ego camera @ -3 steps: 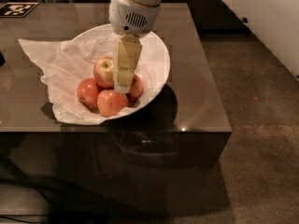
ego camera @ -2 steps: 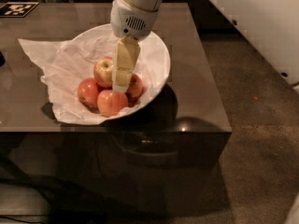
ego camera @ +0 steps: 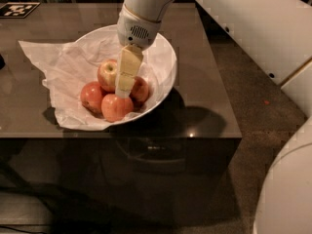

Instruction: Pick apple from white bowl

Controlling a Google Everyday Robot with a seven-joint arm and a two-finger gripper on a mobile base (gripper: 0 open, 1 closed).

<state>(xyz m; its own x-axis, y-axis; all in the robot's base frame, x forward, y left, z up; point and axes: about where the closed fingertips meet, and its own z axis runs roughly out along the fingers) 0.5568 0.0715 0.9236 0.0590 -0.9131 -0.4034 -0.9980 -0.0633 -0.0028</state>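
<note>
Inside bowl (ego camera: 165, 68), gripper (ego camera: 124, 87) stood tip-down just beside apple (ego camera: 107, 73). Apple lay camera-left of gripper, red apple (ego camera: 141, 89) on gripper's other side. Jaw opening could not be told.

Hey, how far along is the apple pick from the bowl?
Reach is still under way: the claw is coming down inside the bowl, beside the yellow apple. In hand: no apple yet; how far open the claw is can't be told. Left: the grasp and the lift. The yellow apple sits on the paper among three red apples, not yet raised.
</note>
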